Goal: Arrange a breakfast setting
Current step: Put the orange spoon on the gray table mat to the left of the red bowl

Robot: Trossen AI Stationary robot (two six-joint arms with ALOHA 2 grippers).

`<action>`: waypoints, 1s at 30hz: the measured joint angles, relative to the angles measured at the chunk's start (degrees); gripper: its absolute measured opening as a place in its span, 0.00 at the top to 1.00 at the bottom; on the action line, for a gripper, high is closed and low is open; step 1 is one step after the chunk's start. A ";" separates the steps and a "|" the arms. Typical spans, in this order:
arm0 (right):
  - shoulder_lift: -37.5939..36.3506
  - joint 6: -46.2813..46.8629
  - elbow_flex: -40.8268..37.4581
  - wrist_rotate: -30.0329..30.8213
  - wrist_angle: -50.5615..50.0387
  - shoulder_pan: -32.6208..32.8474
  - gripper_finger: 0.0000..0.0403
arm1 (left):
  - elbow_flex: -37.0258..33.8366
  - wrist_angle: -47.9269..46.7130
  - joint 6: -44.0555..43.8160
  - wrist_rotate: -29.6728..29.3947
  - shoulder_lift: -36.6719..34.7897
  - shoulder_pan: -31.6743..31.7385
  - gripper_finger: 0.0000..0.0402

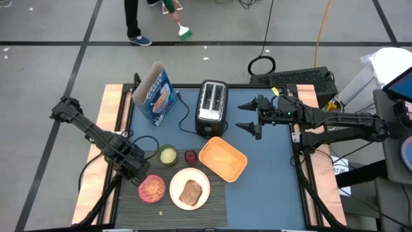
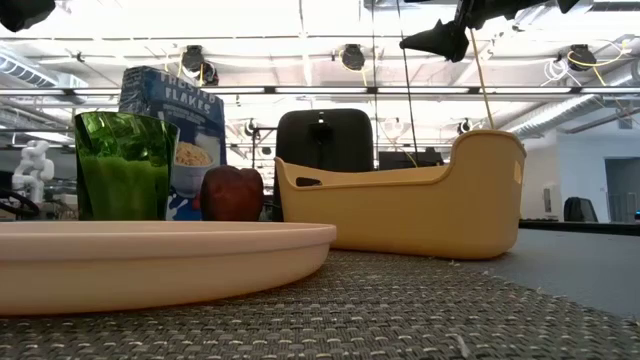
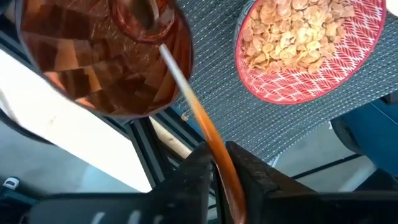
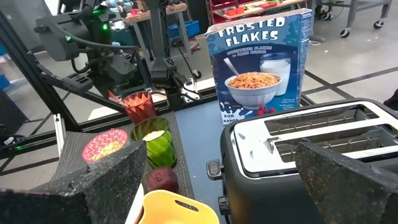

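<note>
My left gripper [image 1: 139,167] is at the far left of the dark ribbed placemat [image 1: 215,201], shut on the red-handled spoon [image 3: 186,87]. The spoon's bowl end sits inside the red glass [image 3: 106,56], which also shows in the right wrist view [image 4: 138,106]. In the high view the gripper hides the glass. The pink bowl [image 1: 152,188], filled with flakes, and the white plate [image 1: 201,183] with the toast slice [image 1: 190,192] lie on the placemat. The green cup [image 1: 168,154] stands behind them. My right gripper [image 1: 241,116] is open and empty, in the air right of the toaster. My left gripper pinches the spoon's red handle [image 3: 221,167] between its two fingers [image 3: 193,171], which lie along the handle. The metal stem runs on from the fingers, and the spoon's bowl [image 3: 144,11] rests inside the red glass, below its rim.
A silver-black toaster [image 1: 212,106] and a blue cereal box [image 1: 154,95] stand at the far side. A yellow basket [image 1: 223,158] and a dark red apple [image 1: 190,156] sit just behind the plate. A person [image 1: 132,19] stands beyond the table's far edge.
</note>
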 joint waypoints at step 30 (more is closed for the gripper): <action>-0.02 0.00 0.00 0.00 0.42 -0.01 0.02 | 7.01 -11.26 -1.18 1.06 -4.15 0.11 0.97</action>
